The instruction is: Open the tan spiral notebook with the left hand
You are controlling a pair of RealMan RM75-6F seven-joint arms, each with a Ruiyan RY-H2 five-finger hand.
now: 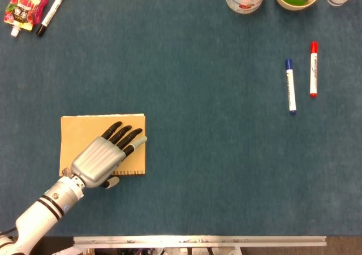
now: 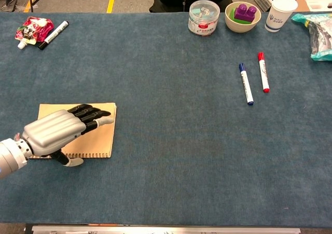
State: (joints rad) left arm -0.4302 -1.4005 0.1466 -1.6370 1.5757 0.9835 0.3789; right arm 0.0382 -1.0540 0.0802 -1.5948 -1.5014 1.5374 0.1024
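The tan spiral notebook [image 1: 76,132] [image 2: 101,140] lies closed and flat on the blue table cover, its spiral binding along the near edge. My left hand [image 1: 106,156] [image 2: 58,130] is stretched flat over the notebook's right half, fingers apart and pointing toward its right edge. The fingertips [image 1: 138,142] reach almost to that edge, and the thumb [image 1: 111,182] hangs just past the spiral side. Nothing is in the hand. Whether the palm touches the cover I cannot tell. My right hand shows in neither view.
A blue marker [image 1: 291,86] and a red marker [image 1: 313,69] lie at the right. A plastic jar [image 2: 203,17], a bowl with a purple block [image 2: 242,15], a paper cup [image 2: 280,12] and a bag [image 2: 317,32] stand at the back. A snack pouch [image 1: 24,7] and black marker [image 1: 51,12] are back left.
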